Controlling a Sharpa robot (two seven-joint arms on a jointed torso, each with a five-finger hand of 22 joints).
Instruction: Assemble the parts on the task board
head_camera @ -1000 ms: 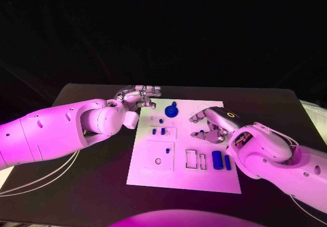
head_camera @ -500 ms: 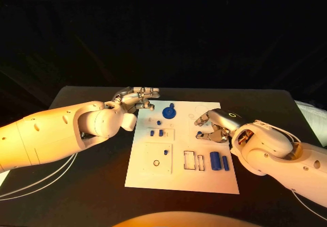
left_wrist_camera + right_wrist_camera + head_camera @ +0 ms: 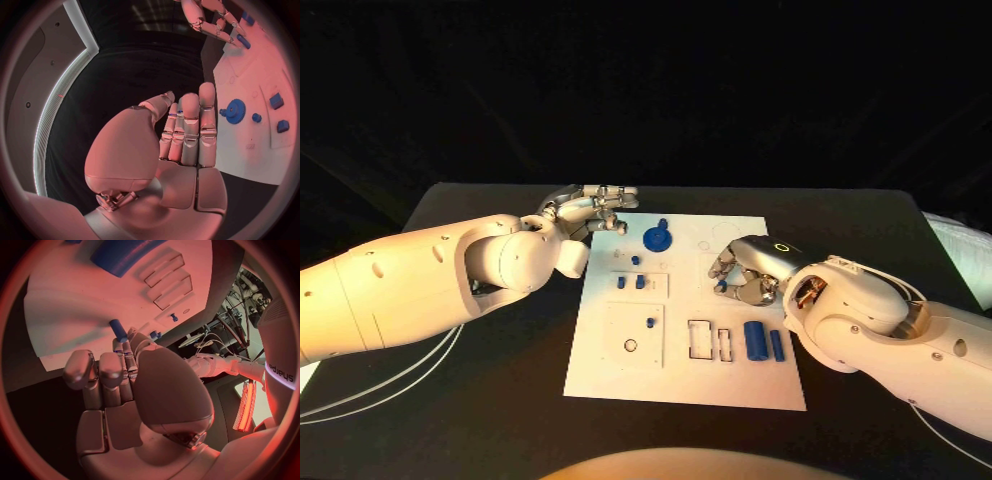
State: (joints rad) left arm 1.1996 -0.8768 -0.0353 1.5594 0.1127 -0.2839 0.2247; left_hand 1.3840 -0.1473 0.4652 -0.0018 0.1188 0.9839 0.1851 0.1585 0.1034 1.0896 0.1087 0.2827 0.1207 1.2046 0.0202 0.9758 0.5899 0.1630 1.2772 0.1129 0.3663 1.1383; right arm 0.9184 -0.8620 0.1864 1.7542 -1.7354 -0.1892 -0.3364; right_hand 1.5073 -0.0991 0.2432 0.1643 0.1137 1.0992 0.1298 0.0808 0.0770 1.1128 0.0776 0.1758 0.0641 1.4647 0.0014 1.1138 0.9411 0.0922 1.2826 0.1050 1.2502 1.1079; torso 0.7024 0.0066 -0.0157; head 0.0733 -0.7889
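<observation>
One small blue peg [image 3: 116,330] between right hand [image 3: 747,272] fingertips, not yet pinched (left hand [image 3: 596,208] empty, fingers apart).

The task board [image 3: 678,375] looks like smooth matt white plastic or card, hard to tell which. The blue parts, like the gear [image 3: 659,237], look like matt plastic too. Both arms have glossy white shells. The left robot hand [image 3: 593,208] and right robot hand [image 3: 741,272] look like shiny metal. The desk [image 3: 473,400] is flat matt black.
</observation>
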